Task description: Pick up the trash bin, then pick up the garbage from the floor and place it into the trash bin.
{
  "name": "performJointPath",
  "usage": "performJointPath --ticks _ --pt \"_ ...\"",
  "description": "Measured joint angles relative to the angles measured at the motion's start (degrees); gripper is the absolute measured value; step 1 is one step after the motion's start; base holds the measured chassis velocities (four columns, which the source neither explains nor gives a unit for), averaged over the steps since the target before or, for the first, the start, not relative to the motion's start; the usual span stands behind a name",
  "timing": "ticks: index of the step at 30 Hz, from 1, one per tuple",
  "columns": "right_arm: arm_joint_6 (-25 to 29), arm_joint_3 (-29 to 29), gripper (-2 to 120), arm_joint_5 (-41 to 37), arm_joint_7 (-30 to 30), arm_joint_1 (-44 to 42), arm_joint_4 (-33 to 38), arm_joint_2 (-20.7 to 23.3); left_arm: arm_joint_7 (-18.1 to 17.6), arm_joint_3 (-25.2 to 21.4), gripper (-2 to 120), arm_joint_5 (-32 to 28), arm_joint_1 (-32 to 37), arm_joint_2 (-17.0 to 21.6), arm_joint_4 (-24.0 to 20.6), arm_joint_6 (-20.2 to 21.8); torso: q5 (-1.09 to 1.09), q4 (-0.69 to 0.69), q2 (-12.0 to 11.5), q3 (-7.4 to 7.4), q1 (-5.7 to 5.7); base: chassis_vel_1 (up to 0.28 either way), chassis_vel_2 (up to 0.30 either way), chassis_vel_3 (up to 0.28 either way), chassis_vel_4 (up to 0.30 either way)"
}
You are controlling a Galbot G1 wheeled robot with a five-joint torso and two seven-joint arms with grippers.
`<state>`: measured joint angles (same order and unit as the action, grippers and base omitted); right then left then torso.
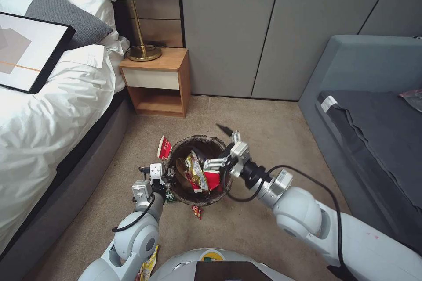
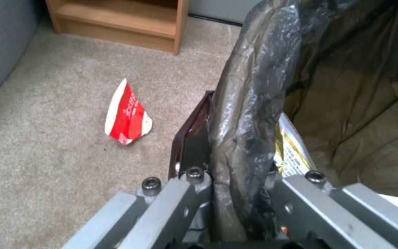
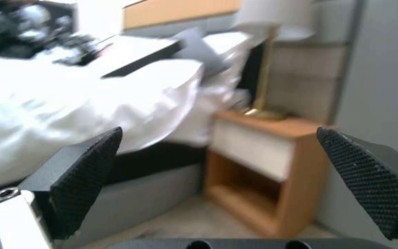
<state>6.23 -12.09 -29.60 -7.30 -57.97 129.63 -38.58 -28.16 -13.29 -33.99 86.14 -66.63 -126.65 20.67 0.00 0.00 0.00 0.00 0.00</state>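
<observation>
The trash bin (image 1: 178, 151), round with a dark liner over its rim, sits low in front of me on the carpet side. My left gripper (image 1: 163, 183) is shut on the near-left part of the bin's rim (image 2: 249, 103); the left wrist view shows this gripper (image 2: 240, 199) clamping the liner. Yellow and red snack bags (image 1: 198, 176) lie inside. My right gripper (image 1: 218, 147) hovers over the bin's right rim, open and empty, its pads (image 3: 86, 176) far apart. Garbage on the floor: a red-and-white paper cup (image 1: 164, 146) (image 2: 128, 116) left of the bin, a tiny red wrapper (image 1: 197, 212) near it, and a yellow snack bag (image 1: 149, 263) by my base.
A wooden nightstand (image 1: 158, 80) with a brass lamp (image 1: 141, 30) stands behind the bin. The bed (image 1: 48, 109) with a framed picture (image 1: 26, 52) runs along the left. A grey sofa (image 1: 365, 109) lines the right. Grey wall panels close the back.
</observation>
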Motion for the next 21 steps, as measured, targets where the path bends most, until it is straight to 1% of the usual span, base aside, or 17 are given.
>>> performJointPath --ticks 1,2,3,4,6,7,9,10,12,13,14,17,18,21 --pt "0.0 1.1 100 -0.6 -0.6 0.0 0.6 0.0 0.0 0.0 4 0.0 0.1 0.0 0.0 0.0 0.0 0.0 0.0 0.0 0.0 0.0 0.0 0.0 0.0" --pt "-0.1 3.4 100 -1.5 -1.7 0.0 1.4 -0.2 0.0 0.0 4 0.0 0.2 -0.1 0.0 0.0 0.0 0.01 0.0 0.0 0.0 0.0 0.0 0.0 0.0" --pt "-0.1 3.4 100 -1.5 -1.7 0.0 1.4 -0.2 0.0 0.0 4 0.0 0.2 -0.1 0.0 0.0 0.0 0.01 0.0 0.0 0.0 0.0 0.0 0.0 0.0" --pt "-1.3 8.2 100 -2.3 -3.7 -1.1 2.4 -0.8 0.0 -0.1 4 0.0 0.5 -0.1 -0.1 -0.1 0.0 0.02 0.0 0.0 0.0 0.0 0.0 0.0 0.0" --pt "-4.0 15.5 100 -2.9 -7.0 -3.9 3.3 -1.8 0.0 -0.4 4 0.1 0.8 -0.2 -0.5 -0.2 0.0 0.01 0.0 0.0 0.0 0.0 0.0 0.0 0.0" --pt "-4.0 15.5 100 -2.9 -7.0 -3.9 3.3 -1.8 0.0 -0.4 4 0.1 0.8 -0.2 -0.5 -0.2 0.0 0.01 0.0 0.0 0.0 0.0 0.0 0.0 0.0" --pt "-8.2 24.2 100 -2.6 -11.2 -8.4 3.7 -3.5 0.1 -1.0 4 0.2 1.2 -0.1 -0.8 -0.3 0.01 -0.01 0.0 0.0 0.0 0.0 0.0 0.0 0.0" --pt "-8.2 24.2 100 -2.6 -11.2 -8.4 3.7 -3.5 0.1 -1.0 4 0.2 1.2 -0.1 -0.8 -0.3 0.01 -0.01 0.0 0.0 0.0 0.0 0.0 0.0 0.0" --pt "-10.2 32.2 100 -1.0 -14.7 -13.2 2.8 -6.3 0.1 -1.3 4 0.4 1.3 -0.1 -1.0 -0.4 0.0 0.01 0.0 0.0 0.0 0.0 0.0 0.0 0.0" --pt "-10.3 34.0 100 -0.1 -15.2 -14.7 2.3 -7.3 0.1 -1.3 4 0.4 1.3 -0.3 -1.0 -0.5 0.0 0.01 0.0 0.0 0.0 0.0 0.0 0.0 0.0" --pt "-10.3 34.0 100 -0.1 -15.2 -14.7 2.3 -7.3 0.1 -1.3 4 0.4 1.3 -0.3 -1.0 -0.5 0.0 0.01 0.0 0.0 0.0 0.0 0.0 0.0 0.0" --pt "-9.8 38.7 100 3.3 -16.1 -20.4 0.5 -11.3 0.1 -1.3 4 0.4 1.2 -0.5 -1.0 -0.5 0.01 0.0 0.0 0.0 0.0 0.0 0.0 0.0 0.0" --pt "-9.8 38.7 100 3.3 -16.1 -20.4 0.5 -11.3 0.1 -1.3 4 0.4 1.2 -0.5 -1.0 -0.5 0.01 0.0 0.0 0.0 0.0 0.0 0.0 0.0 0.0" --pt "-7.7 40.6 100 7.6 -16.1 -24.7 -1.4 -14.4 0.1 -1.7 4 0.4 1.2 -0.6 -1.0 -0.5 0.0 -0.01 0.0 0.0 0.0 0.0 0.0 0.0 0.0"
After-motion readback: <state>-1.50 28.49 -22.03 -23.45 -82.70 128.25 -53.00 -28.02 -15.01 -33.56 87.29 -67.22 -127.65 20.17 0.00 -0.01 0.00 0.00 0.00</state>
